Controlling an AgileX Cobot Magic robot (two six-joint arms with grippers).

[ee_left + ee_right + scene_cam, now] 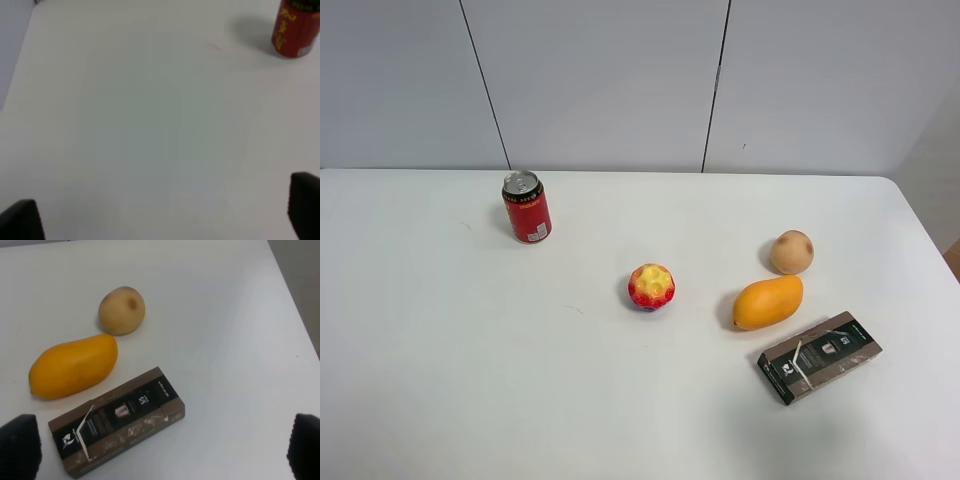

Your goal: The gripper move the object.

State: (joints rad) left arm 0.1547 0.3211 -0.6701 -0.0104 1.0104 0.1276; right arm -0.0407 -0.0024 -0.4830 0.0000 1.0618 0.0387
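Observation:
The orange-yellow mango (768, 302) lies on the white table (470, 350) at the right, and neither gripper touches it. In the right wrist view the mango (74, 366) lies beyond my right gripper (162, 450), with a dark box between them. The right gripper's black fingertips (19, 446) stand wide apart, open and empty. My left gripper (162, 215) is open and empty above bare table, its fingertips (20, 220) at the frame's lower corners. Neither arm shows in the exterior high view.
A round pale peach (791, 251) sits just behind the mango. A dark brown box (819, 356) lies in front of it. A bumpy red-yellow ball (651, 286) is mid-table. A red can (526, 207) stands at the back left. The table's right edge is near the box.

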